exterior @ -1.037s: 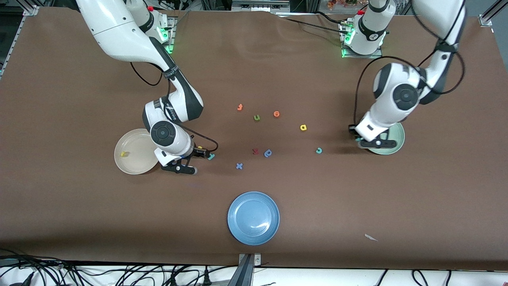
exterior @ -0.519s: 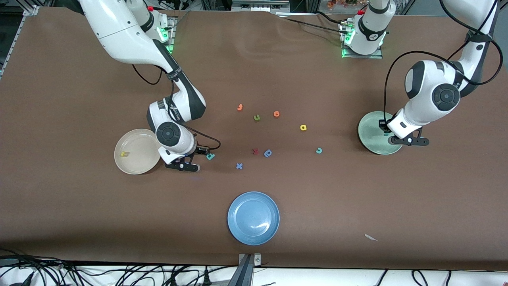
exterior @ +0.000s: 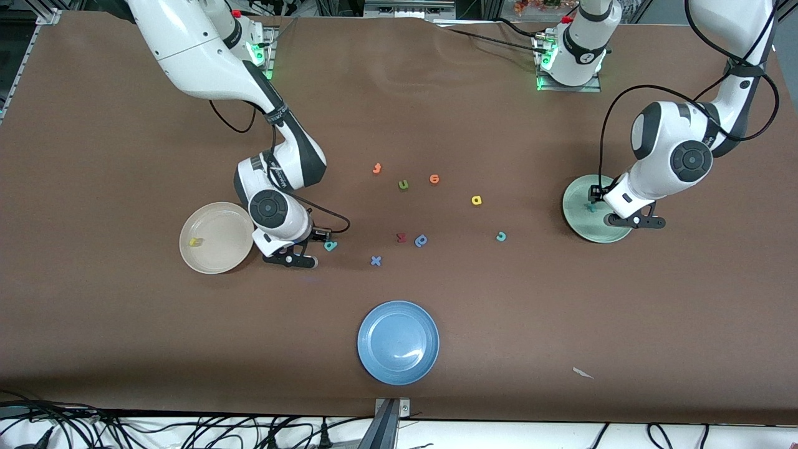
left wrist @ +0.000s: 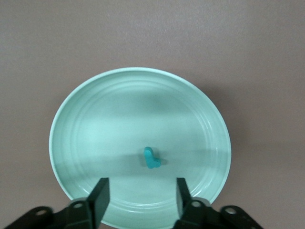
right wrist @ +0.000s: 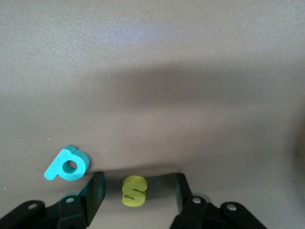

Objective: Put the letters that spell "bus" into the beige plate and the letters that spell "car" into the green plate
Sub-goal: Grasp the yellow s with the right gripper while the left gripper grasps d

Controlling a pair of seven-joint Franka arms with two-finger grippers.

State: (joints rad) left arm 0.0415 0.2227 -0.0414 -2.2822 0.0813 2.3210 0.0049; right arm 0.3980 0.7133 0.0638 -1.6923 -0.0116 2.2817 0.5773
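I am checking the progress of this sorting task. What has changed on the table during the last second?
The left gripper moved across the green plate toward the left arm's end of the table, opened and let go of the teal letter, which now lies in the plate. The right gripper shifted slightly, away from the beige plate, and is open around the yellow s, beside the teal p. All other letters and the blue plate stayed put.

It was a robotics lab: a brown-covered bench [exterior: 124, 125] framed by aluminium rails [exterior: 767, 25], two bolted arm bases [exterior: 567, 62] with green status lights, and loose cables [exterior: 124, 430] along its edge.
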